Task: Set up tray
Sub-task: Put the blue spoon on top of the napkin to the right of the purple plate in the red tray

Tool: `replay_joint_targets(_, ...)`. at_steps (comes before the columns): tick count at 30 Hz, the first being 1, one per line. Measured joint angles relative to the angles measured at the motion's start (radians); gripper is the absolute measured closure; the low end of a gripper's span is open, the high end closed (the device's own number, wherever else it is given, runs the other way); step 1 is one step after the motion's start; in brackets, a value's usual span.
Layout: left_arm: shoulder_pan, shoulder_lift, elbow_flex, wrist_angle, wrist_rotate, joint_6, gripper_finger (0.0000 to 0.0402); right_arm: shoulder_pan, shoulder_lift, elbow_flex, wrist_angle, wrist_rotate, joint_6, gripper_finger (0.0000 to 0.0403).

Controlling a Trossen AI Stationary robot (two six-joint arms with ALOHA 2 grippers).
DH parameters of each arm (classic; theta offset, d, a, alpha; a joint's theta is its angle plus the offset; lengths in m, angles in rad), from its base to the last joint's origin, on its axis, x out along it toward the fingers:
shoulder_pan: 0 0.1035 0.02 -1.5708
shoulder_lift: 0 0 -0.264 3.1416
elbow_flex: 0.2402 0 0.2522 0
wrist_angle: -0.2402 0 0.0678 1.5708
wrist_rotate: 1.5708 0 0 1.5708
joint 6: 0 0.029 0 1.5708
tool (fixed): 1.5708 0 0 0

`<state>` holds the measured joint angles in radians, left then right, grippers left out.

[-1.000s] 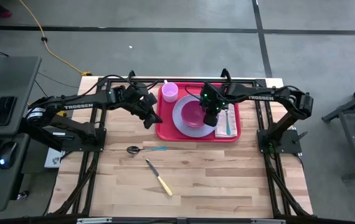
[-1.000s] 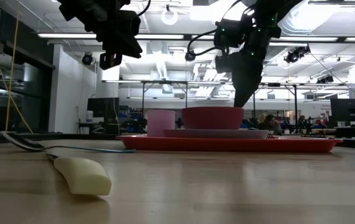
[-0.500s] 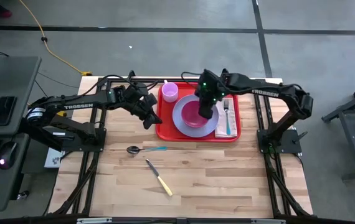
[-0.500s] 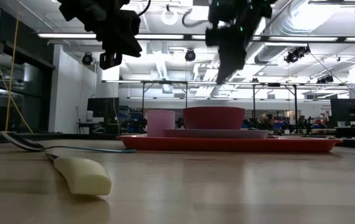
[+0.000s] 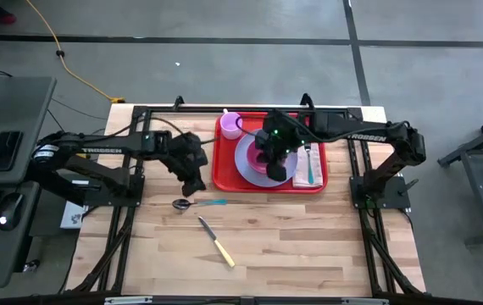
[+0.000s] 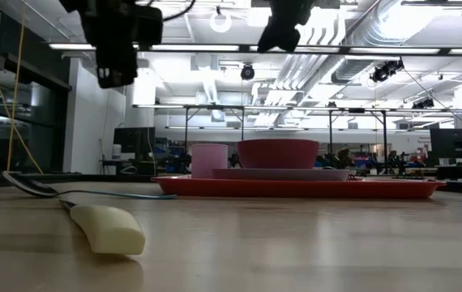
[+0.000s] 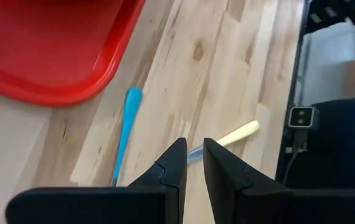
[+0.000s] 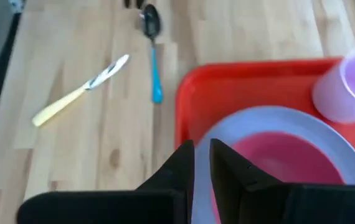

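Note:
The red tray (image 5: 224, 174) lies at the table's far middle. It carries a lavender plate (image 5: 247, 163) with a pink bowl (image 6: 278, 152), a pink cup (image 5: 230, 121) and a fork on a napkin (image 5: 308, 165). A spoon with a blue handle (image 5: 192, 203) and a knife with a yellow handle (image 5: 216, 242) lie on the bare wood nearer me. My left gripper (image 5: 196, 185) hangs slightly open and empty just above and beyond the spoon (image 7: 126, 134). My right gripper (image 5: 269, 161) is shut and empty, high over the plate (image 8: 258, 118).
Black frame rails run along the table's left, right and far sides. A desk with a keyboard and mouse stands off the left edge. Open wood lies between the knife and the near edge.
My right gripper has risen well above the bowl and swung from the fork and napkin toward the table's left, over the plate, still shut. My left gripper has moved toward the near edge and the spoon and tipped further down.

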<state>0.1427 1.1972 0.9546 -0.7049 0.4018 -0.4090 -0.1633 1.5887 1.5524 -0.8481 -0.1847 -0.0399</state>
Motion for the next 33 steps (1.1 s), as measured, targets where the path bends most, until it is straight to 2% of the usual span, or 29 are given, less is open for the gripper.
replay_joint_targets(12, -0.279, -0.121, 0.0, -0.058, -0.322, -0.265, 0.0316, 0.092, 0.0, -0.003, 0.215, -0.013, 0.064, 0.0373)
replay_joint_targets(17, -0.412, -0.159, 0.0, -0.057, -0.449, -0.338, 0.0316, 0.106, 0.002, -0.003, 0.298, -0.108, 0.065, 0.0373)
replay_joint_targets(23, -0.554, -0.176, 0.0, -0.07, -0.596, -0.443, 0.0316, 0.125, 0.035, -0.003, 0.343, -0.117, 0.063, 0.0373)
replay_joint_targets(33, -0.744, -0.175, 0.0, -0.182, -0.786, -0.708, 0.0316, 0.163, 0.124, -0.004, 0.426, -0.114, 0.057, 0.0372)
